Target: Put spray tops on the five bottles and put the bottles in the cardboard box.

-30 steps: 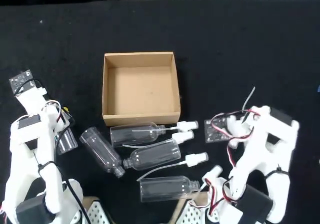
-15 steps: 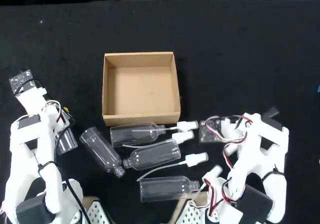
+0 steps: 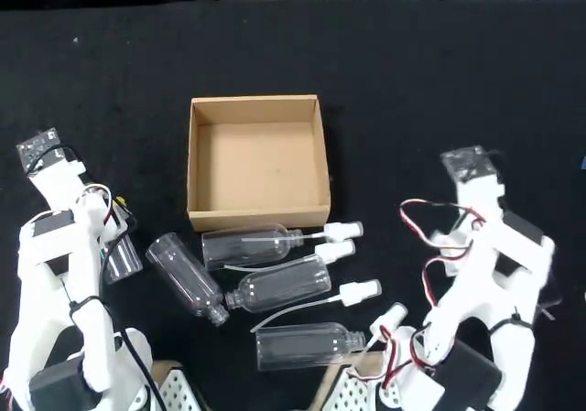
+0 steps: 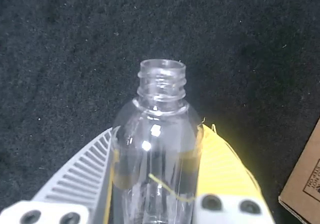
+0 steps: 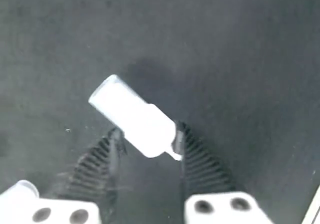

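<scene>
My left gripper (image 4: pixel 157 130) is shut on a clear bottle (image 4: pixel 161 134) with a bare, open neck; in the high view that bottle (image 3: pixel 120 257) is at the table's left, beside the left arm. My right gripper (image 5: pixel 147 131) is slightly open around a white spray top (image 5: pixel 132 116) lying on the black cloth. Several more clear bottles (image 3: pixel 279 285) lie on their sides in front of the cardboard box (image 3: pixel 257 217), which holds nothing. White spray tops (image 3: pixel 343 231) with thin tubes lie at their necks. The right arm (image 3: pixel 485 255) stands right of them.
One loose spray top (image 3: pixel 389 318) lies near the right arm's base. The arm bases (image 3: pixel 174 388) sit at the front edge. A corner of the cardboard box (image 4: pixel 302 184) is close to the held bottle. Black cloth is bare behind and right of the box.
The right arm's wrist has made nearly a quarter turn, almost in place. The left arm and its bottle have not moved.
</scene>
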